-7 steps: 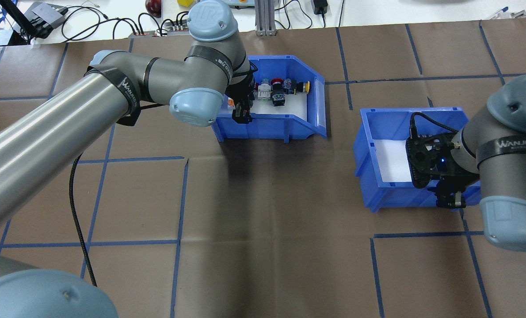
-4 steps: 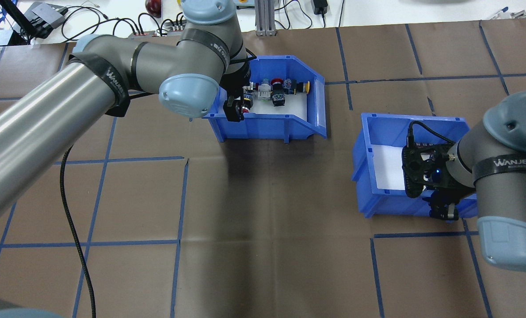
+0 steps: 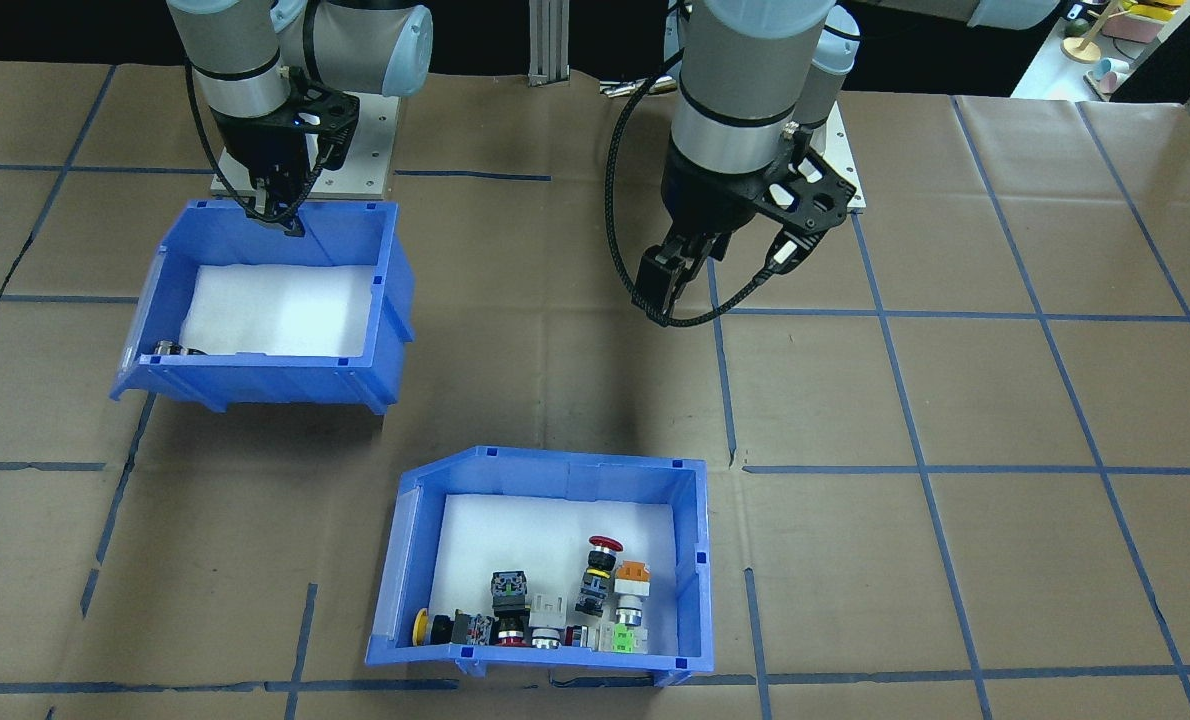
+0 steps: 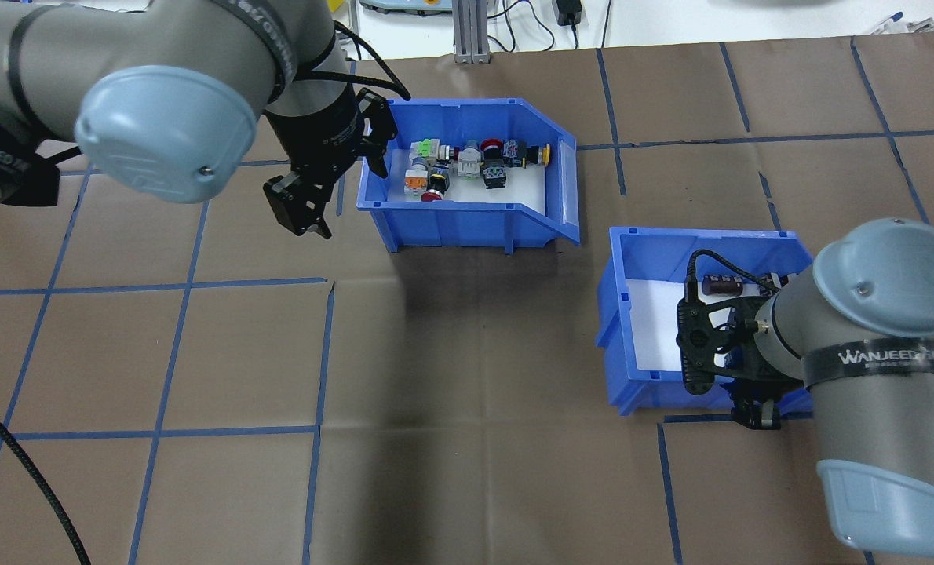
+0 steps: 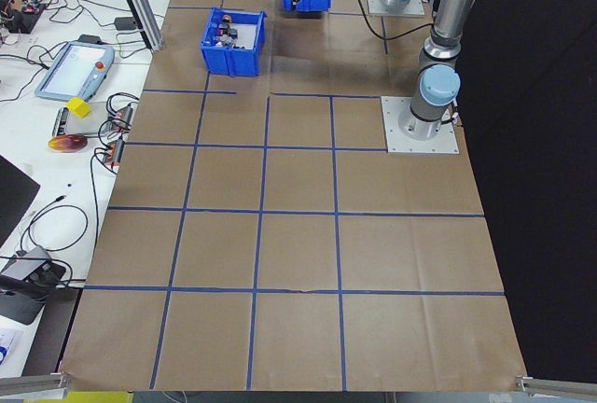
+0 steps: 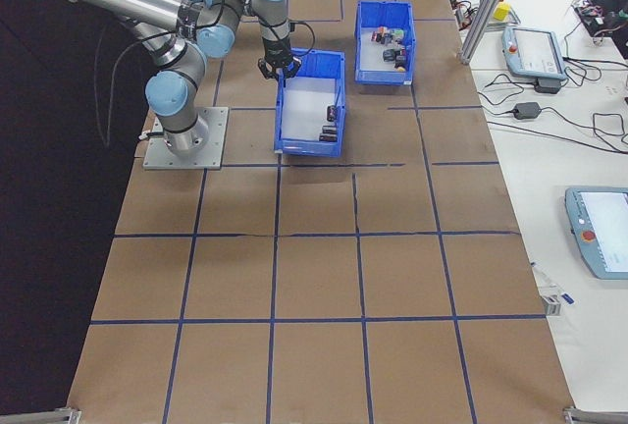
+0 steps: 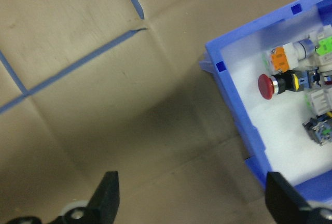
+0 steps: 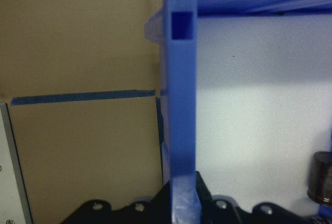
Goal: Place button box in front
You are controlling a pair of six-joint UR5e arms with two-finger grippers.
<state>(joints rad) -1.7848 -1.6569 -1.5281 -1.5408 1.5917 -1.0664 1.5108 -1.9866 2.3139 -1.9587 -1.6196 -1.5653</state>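
Observation:
The button box (image 4: 467, 218), a blue white-lined bin with coloured push-buttons (image 4: 467, 161), stands on the brown paper at the table's far middle; in the front-facing view the button box (image 3: 410, 560) sits low and centre. My left gripper (image 4: 333, 182) hangs open just left of the box and holds nothing. In the left wrist view its fingers (image 7: 106, 203) straddle bare paper, with the box (image 7: 233, 105) off to the right. My right gripper (image 4: 753, 412) is shut on the near wall of a second blue bin (image 4: 620, 329) that holds dark cylinders (image 4: 722, 284). That wall (image 8: 181, 105) shows between the fingers.
Cables, a power brick and an aluminium post (image 4: 467, 31) line the bench beyond the far edge. Teach pendants (image 6: 535, 51) lie on the side bench. Blue tape lines grid the paper. The second bin (image 3: 255, 380) is tilted, its near end raised off the paper.
My left gripper has come off the button box's near-left wall, opened, and swung out to the box's left. My right gripper has dragged the second bin toward the robot and slightly left.

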